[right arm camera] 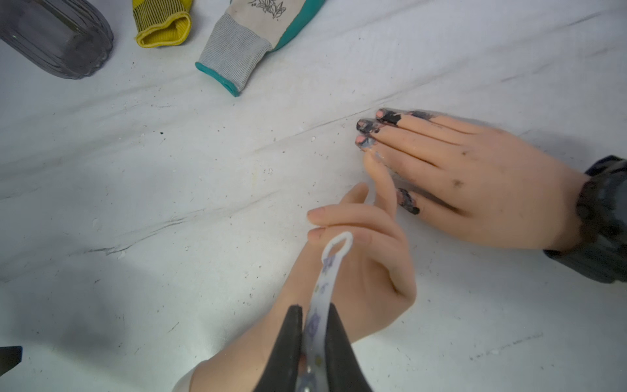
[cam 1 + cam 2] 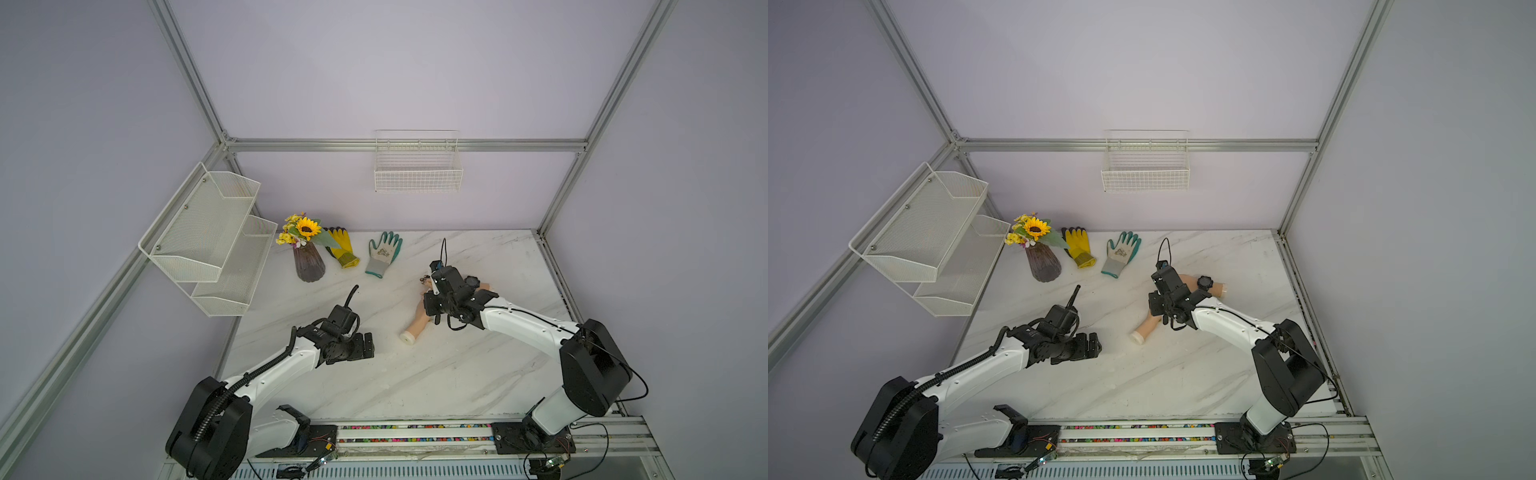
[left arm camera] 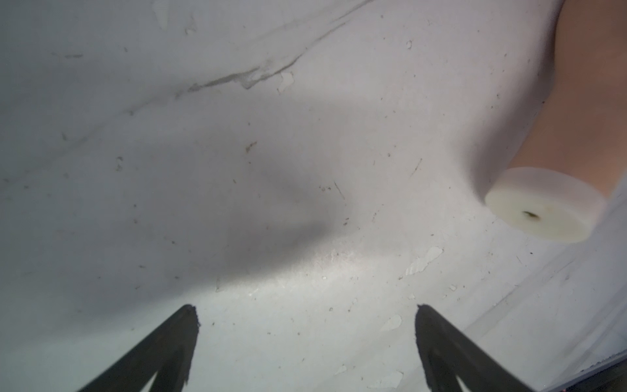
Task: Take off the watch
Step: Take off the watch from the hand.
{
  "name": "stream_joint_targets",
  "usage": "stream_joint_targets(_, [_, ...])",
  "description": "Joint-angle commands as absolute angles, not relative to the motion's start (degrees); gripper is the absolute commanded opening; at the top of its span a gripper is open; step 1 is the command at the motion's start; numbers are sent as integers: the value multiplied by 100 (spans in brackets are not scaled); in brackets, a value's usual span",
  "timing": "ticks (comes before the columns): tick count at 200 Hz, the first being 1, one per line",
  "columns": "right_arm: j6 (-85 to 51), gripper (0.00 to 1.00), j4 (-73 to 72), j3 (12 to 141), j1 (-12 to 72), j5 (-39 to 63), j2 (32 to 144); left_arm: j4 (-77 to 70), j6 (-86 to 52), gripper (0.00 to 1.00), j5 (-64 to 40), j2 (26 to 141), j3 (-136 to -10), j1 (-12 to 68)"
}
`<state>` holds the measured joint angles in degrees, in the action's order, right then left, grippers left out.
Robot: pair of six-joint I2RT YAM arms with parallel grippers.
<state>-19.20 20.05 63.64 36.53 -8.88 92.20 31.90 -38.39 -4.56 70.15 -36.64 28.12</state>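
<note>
The jaws of the right gripper (image 1: 314, 314) are pinching a white patterned watch strap (image 1: 331, 264) over the wrist of the nearer mannequin hand (image 1: 373, 281). The strap's loop end reaches toward that hand's fingers. Just beside it, a second mannequin hand (image 1: 475, 176) lies flat on the tabletop (image 1: 169, 203) with a black watch (image 1: 604, 220) around its wrist. The jaws of the left gripper (image 3: 305, 309) are spread wide over bare tabletop, near the white base (image 3: 543, 210) of a mannequin arm.
</note>
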Motion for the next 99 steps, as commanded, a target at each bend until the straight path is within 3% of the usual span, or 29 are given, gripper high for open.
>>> stream_joint_targets(1, [-1952, 0, 3031, 6802, 3709, -1480, 9378, 3028, -3931, 100, -343, 7081, -3814, 2769])
stream_joint_targets(23, [-1878, 0, 3122, 7187, 3716, -1393, 9215, 3070, -3929, 100, -321, 7079, -3836, 2769])
stream_joint_targets(46, [-1794, 0, 2604, 7519, 3712, -452, 8734, 3047, -3923, 100, -248, 6729, -3810, 2760])
stream_joint_targets(78, [-2077, 0, 1117, 7572, 3709, 849, 8346, 3126, -3878, 100, 62, 5623, -3831, 2761])
stream_joint_targets(99, [-2826, 0, -734, 7075, 3720, 1769, 8348, 3357, -3902, 100, 473, 4819, -3923, 2746])
